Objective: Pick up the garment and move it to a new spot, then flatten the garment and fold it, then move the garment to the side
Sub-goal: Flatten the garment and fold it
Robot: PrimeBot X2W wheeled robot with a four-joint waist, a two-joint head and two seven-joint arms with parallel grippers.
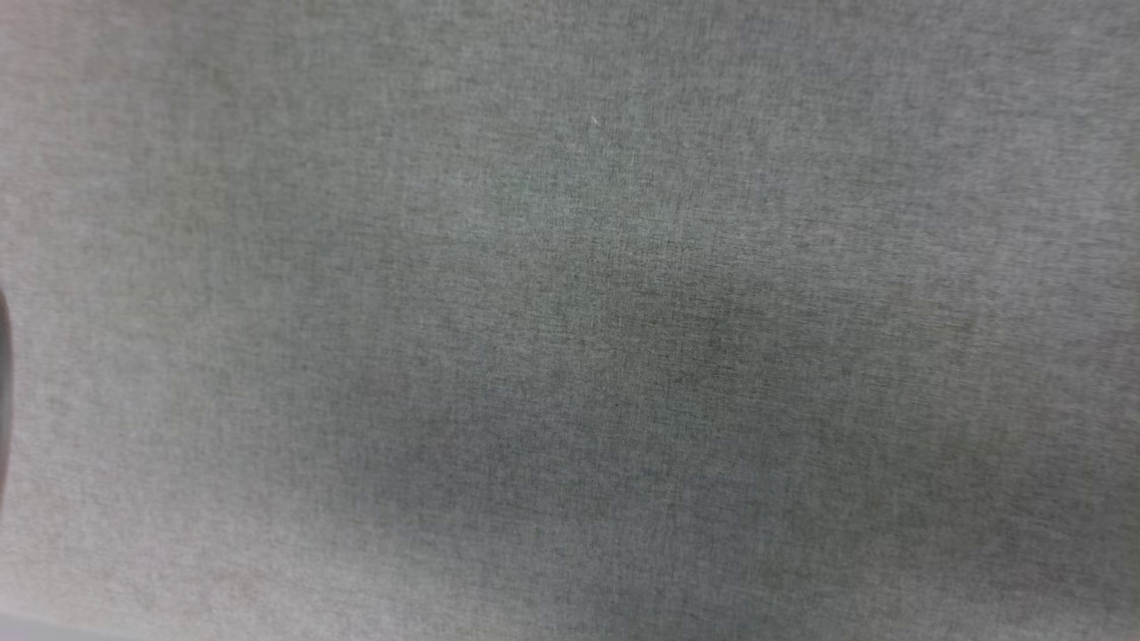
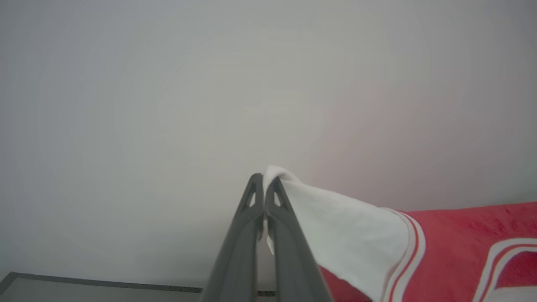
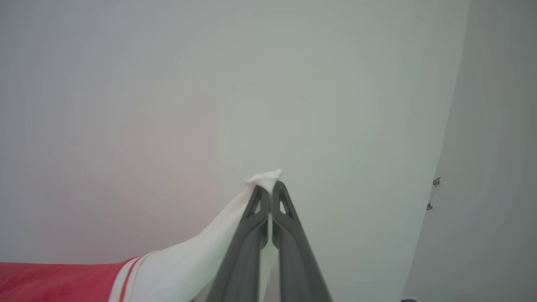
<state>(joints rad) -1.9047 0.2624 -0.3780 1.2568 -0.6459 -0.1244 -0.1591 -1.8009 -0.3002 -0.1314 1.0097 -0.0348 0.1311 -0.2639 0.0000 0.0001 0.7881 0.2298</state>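
Garment (image 2: 457, 251) hangs in the air, stretched between the two grippers and resting on nothing that the wrist views show. In the left wrist view the left gripper (image 2: 264, 179) is clamped tight, its two dark fingers (image 2: 293, 251) pressed together on the tip of a white sleeve (image 2: 344, 226). A little tuft of white cloth pokes out above the fingertips. From there the sleeve slopes down toward that view's lower right, past white-and-red striped trim (image 2: 409, 247), into the red body of the shirt. A curved white outline on the red shows at the lower right corner. In the right wrist view the right gripper (image 3: 270, 187) is likewise clenched on a bunched tip of the second white sleeve (image 3: 197, 264). This sleeve runs down toward that view's lower left, through its striped trim (image 3: 126, 277), to a strip of red cloth along the bottom edge. Behind both grippers stands a plain pale wall (image 2: 168, 105). A dark strip (image 2: 105, 284) runs along its foot in the left wrist view. In the right wrist view a wall corner rises at the right, with two small brass-coloured fittings (image 3: 433, 193) on it. The head view looks closely onto a grey woven surface (image 1: 570, 320), slightly blurred. A dark curved shape (image 1: 4, 383) at its left edge is too cut off to identify.
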